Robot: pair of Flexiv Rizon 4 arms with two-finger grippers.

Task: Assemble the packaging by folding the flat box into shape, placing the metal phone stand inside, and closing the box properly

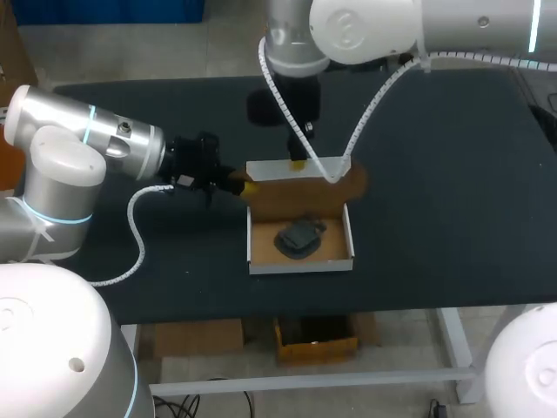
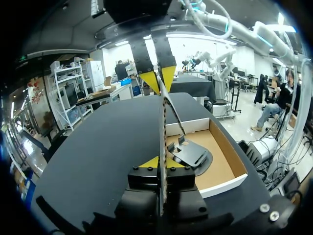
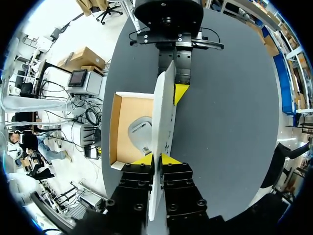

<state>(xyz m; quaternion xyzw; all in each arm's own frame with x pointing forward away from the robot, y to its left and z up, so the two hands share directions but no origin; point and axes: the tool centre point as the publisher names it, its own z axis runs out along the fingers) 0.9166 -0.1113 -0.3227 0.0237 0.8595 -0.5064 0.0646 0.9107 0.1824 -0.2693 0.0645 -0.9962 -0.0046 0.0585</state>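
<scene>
While the black table [image 1: 452, 226] carries the open box [image 1: 301, 265] near its middle, the brown lid flap [image 1: 300, 196] stands upright along the box's far wall. Inside, the dark phone stand [image 1: 300, 237] lies flat on the box floor. At the flap's left end the left gripper [image 1: 246, 186] is pinched narrow on the cardboard, and the right gripper [image 1: 298, 162] is clamped the same way on its upper edge.

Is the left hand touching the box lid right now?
Touching. In the left wrist view the left hand clamps the upright box lid edge-on, a yellow tip against each side.
</scene>
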